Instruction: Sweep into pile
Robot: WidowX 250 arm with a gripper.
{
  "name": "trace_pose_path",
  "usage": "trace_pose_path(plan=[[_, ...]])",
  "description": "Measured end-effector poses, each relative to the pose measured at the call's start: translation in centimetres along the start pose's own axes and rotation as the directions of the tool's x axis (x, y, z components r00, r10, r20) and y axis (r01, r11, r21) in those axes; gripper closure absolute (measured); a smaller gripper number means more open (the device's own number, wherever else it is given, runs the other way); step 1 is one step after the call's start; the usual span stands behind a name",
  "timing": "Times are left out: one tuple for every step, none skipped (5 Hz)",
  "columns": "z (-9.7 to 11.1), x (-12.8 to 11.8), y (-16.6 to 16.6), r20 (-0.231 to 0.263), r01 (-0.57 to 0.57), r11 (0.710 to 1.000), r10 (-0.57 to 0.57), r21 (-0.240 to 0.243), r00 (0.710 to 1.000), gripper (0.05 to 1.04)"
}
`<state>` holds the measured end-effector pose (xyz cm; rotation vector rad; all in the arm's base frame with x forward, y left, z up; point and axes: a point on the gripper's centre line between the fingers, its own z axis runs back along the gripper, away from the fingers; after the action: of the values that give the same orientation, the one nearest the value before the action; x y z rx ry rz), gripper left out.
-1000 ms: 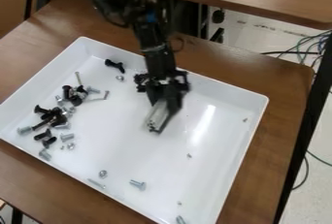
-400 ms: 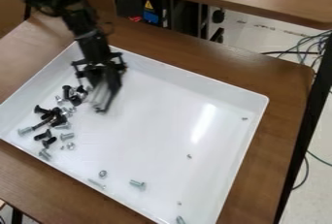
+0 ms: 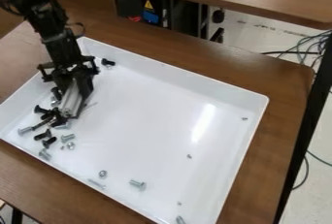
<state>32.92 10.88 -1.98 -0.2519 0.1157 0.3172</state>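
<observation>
1. I'm holding the gripper over the left part of the white tray, its tips slanting down among the hardware.
2. I'm keeping the fingers clenched on a pale grey bar, its lower end sitting right at the loose pile.
3. The pile of black and silver screws is lying near the tray's left side, some pieces partly hidden behind the fingers and bar.
4. A black piece is resting apart, near the tray's far wall.
5. Toward the near wall, a small round piece, a thin screw and a silver bolt are lying scattered.
6. Another bolt is lying by the near corner, and a few tiny bits are dotting the right side.
7. The brown bench is carrying the tray.
</observation>
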Motion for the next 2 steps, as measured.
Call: trace_pose_path(plan=[[1.2,-1.4,-2.3,0.068,0.037,0.999,-0.039,0.03,0.997,0.721],[1.4,-2.3,-5.7,0.114,0.088,0.996,-0.091,0.032,0.989,0.721]])
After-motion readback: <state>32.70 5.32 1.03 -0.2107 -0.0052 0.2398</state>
